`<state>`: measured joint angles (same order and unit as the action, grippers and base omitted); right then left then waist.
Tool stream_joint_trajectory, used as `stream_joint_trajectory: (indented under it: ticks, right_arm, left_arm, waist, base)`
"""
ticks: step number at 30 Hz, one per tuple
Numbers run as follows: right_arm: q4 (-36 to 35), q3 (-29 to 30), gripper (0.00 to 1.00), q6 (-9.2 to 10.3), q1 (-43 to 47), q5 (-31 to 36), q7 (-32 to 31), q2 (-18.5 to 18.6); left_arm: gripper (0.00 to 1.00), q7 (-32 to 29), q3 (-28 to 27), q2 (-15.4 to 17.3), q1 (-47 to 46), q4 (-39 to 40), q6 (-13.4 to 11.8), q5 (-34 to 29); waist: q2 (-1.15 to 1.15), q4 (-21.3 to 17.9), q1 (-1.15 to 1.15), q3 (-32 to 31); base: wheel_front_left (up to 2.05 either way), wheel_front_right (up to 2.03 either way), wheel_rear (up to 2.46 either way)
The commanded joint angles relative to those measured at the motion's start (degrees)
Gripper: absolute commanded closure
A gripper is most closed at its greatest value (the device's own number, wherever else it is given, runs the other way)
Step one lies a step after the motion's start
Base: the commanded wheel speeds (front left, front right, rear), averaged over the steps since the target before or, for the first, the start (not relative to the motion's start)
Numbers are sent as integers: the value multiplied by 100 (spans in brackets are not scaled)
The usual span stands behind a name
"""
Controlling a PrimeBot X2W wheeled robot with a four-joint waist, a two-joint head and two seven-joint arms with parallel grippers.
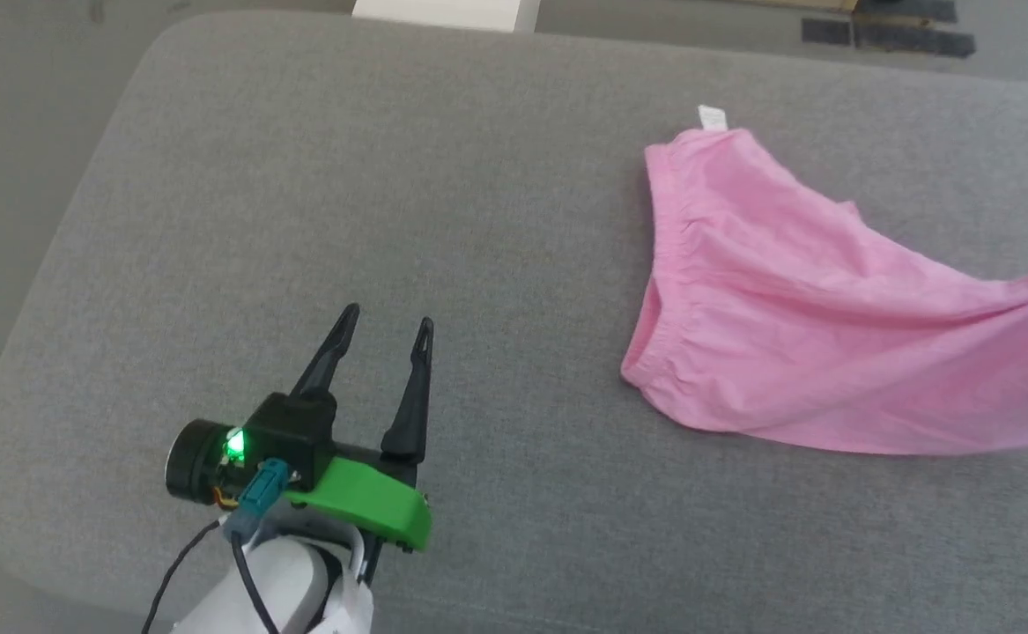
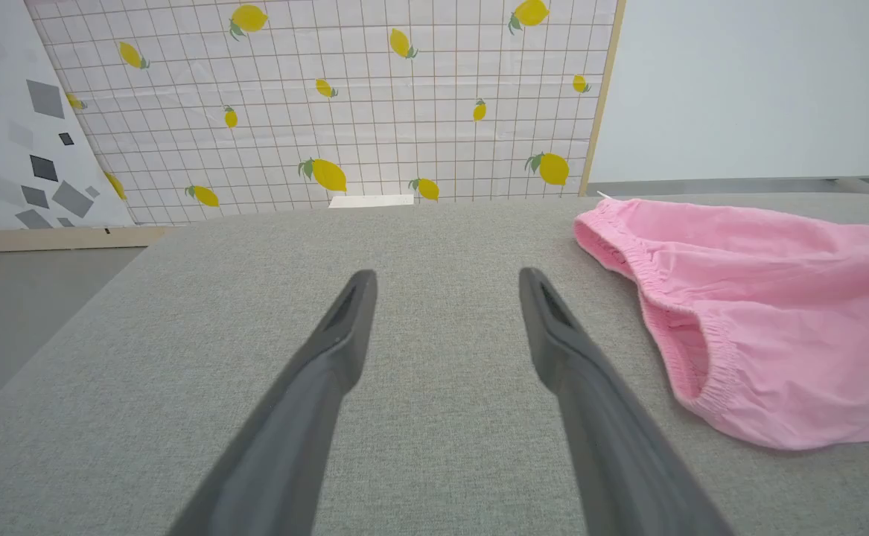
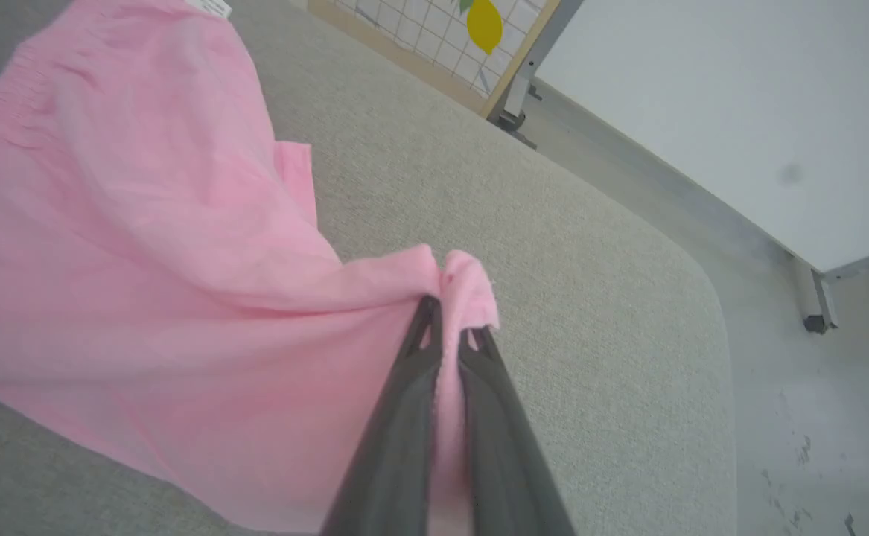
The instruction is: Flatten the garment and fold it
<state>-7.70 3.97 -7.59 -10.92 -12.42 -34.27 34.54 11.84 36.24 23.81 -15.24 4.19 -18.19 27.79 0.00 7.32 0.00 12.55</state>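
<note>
One garment (image 1: pixel 831 308); one white tag (image 1: pixel 712 117); one table (image 1: pixel 302 220); left gripper (image 1: pixel 388 319), right gripper (image 3: pixel 453 320), two fingers (image 2: pixel 330 350) each.

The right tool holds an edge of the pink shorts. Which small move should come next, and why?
Probably bring the open left tool to the waistband and pinch it. The right tool is shut on a bunched edge, the shorts lie wrinkled, and the left tool stands apart from them.

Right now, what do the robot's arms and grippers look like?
The left gripper has two long, tapered black fingers on a black body with a bright green bracket, a lit green light, a teal connector with black cables, and a white forearm. The right gripper has dark grey fingers slotted near the tips.
</note>
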Motion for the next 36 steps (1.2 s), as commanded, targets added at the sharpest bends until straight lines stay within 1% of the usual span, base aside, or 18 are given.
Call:
stream_joint_trajectory:
  ticks: [1,4,8,17,18,19,20,24,26,31,36]
  right_arm:
    - [214,25,100,10,-216,68,-68,-15]
    - [884,-19,100,10,-572,168,-196,17]
    - [1636,-128,100,10,-1032,258,-170,65]
    - [3015,-660,100,10,-1894,534,339,164]
    - [3175,-705,72,10,-1944,595,375,157]
    - [3288,-721,26,10,-1977,654,415,147]
    - [3414,-705,0,10,-2019,723,490,121]
    - [3672,-779,0,10,-2098,817,895,-4]
    - [3707,-810,0,10,-2153,772,1212,-81]
    - [3435,-938,0,10,-2166,540,2207,-274]
    - [3032,-902,0,10,-1856,231,2962,-444]
  left_arm:
    - [0,39,1,-23,-110,-1,25,-25]
    - [0,75,33,-64,-196,-24,67,-59]
    - [0,114,65,-121,-308,-65,114,-95]
    - [0,184,71,-219,-429,-172,168,-101]
    - [0,188,70,-235,-436,-187,163,-97]
    - [0,192,69,-246,-441,-200,161,-93]
    - [0,195,67,-256,-446,-215,159,-88]
    - [0,200,44,-241,-441,-259,160,-58]
    - [0,193,27,-205,-422,-291,163,-36]
    - [0,138,-50,-81,-320,-317,142,59]
    - [0,70,-133,27,-183,-309,92,170]
  waist:
    - [0,382,0,462]
    - [0,526,0,666]
    - [0,690,0,839]
    - [0,830,0,930]
    - [0,825,0,907]
    - [0,816,0,878]
    - [0,797,0,837]
    - [0,671,0,634]
    - [0,563,0,473]
    - [0,217,0,35]
    - [0,-102,0,-331]
  base:
    - [0,0,0]
    - [0,0,0]
    - [0,0,0]
    - [0,0,0]
    - [0,0,0]
    - [0,0,0]
    - [0,0,0]
    - [0,0,0]
    - [0,0,0]
    - [0,0,0]
    - [0,0,0]
